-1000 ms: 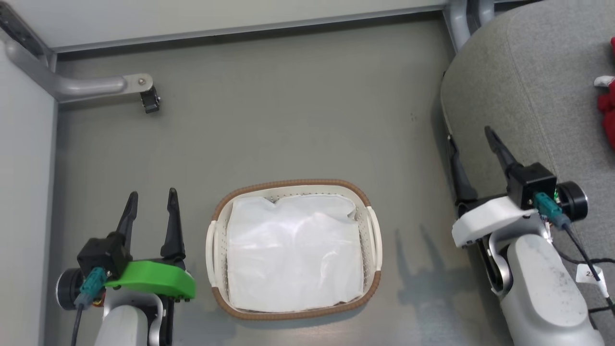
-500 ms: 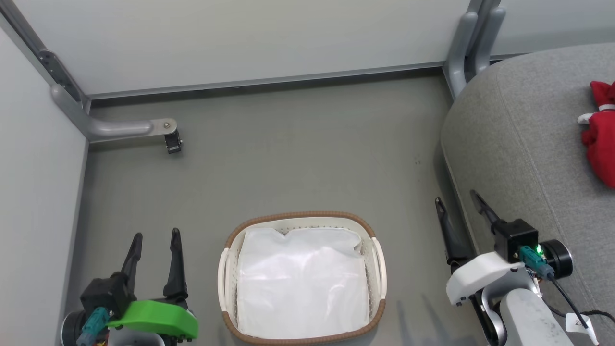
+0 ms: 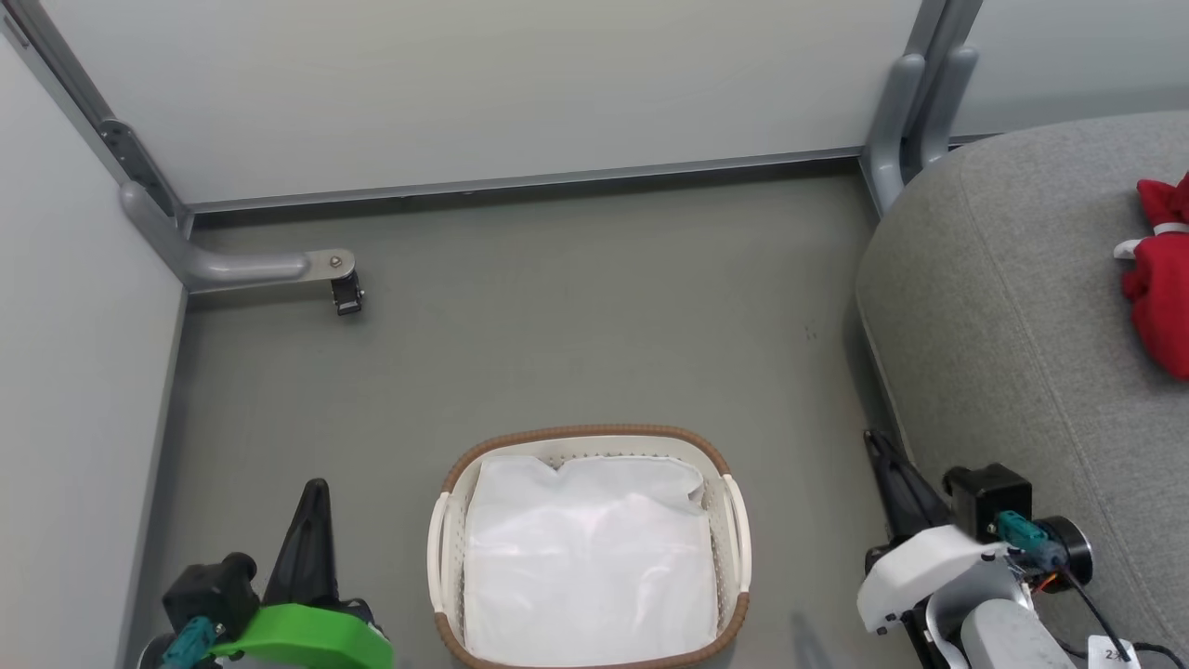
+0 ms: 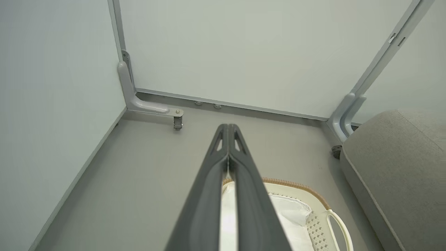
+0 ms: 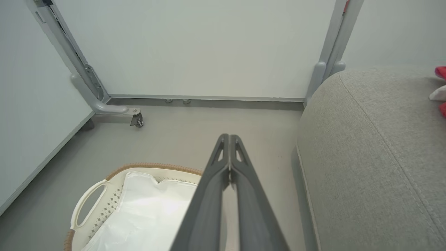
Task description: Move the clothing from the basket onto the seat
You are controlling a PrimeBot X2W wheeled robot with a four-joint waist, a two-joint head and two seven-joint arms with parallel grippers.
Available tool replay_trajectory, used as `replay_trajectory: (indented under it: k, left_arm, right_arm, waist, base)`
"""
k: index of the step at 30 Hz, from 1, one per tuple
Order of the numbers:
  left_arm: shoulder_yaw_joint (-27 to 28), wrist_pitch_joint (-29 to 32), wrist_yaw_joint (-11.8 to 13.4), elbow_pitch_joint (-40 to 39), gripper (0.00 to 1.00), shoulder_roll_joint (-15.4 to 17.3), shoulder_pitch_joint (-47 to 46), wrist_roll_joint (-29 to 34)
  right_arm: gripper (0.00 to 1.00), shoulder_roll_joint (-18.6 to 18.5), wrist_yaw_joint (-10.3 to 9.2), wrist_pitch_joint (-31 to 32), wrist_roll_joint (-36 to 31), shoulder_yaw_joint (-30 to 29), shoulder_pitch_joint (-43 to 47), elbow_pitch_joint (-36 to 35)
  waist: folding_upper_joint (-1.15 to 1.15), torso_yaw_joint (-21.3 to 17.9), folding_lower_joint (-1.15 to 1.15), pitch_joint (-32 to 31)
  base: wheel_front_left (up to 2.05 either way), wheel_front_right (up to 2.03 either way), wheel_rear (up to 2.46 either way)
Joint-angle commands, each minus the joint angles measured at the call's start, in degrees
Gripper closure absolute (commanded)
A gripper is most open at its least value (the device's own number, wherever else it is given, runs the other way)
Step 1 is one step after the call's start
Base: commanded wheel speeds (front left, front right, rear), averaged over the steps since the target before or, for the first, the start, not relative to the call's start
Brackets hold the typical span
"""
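Observation:
The white basket (image 3: 726,520) with its brown rim stands on the floor at the bottom centre and holds just its white crinkly liner. Red clothing (image 3: 1161,297) lies on the grey seat (image 3: 1012,307) at the right edge; a red and white scrap of it (image 5: 439,90) also peeks in on the seat (image 5: 366,146) in the right wrist view. My left gripper (image 3: 314,492) is shut with nothing in it, left of the basket (image 4: 313,202). My right gripper (image 3: 875,441) is shut and empty, between the basket (image 5: 115,174) and the seat's edge. Tips meet in both wrist views (image 4: 228,126) (image 5: 229,136).
Pale partition walls stand at the back and left. A grey frame leg with a caster (image 3: 346,293) juts onto the floor at back left, and a second grey post (image 3: 906,111) rises beside the seat. Bare grey floor (image 3: 576,316) stretches beyond the basket.
Both grippers have shut from open, holding nothing. The head camera has tilted up, so the whole scene has slid down the picture.

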Motion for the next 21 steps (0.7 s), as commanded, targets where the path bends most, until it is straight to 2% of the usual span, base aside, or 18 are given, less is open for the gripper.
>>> replay_trajectory:
  k: [1,21]
  left_arm:
    - [0.1,0.5,0.1,-1.1,1.00,0.3,-0.1,-2.8]
    - [0.9,4.7,0.0,-1.5,1.00,1.4,-1.7,-22.5]
  right_arm:
    - [1.00,-0.1,0.00,0.6,3.1,-0.6,-0.6,-1.2]
    - [1.00,-0.2,-0.01,5.8,24.2,-3.4,0.5,-3.7]
  waist:
    - [0.00,0.0,0.00,-0.1]
    - [0.00,-0.2,0.00,-0.9]
  base:
    - [0.00,0.00,0.00]
    - [0.00,0.00,0.00]
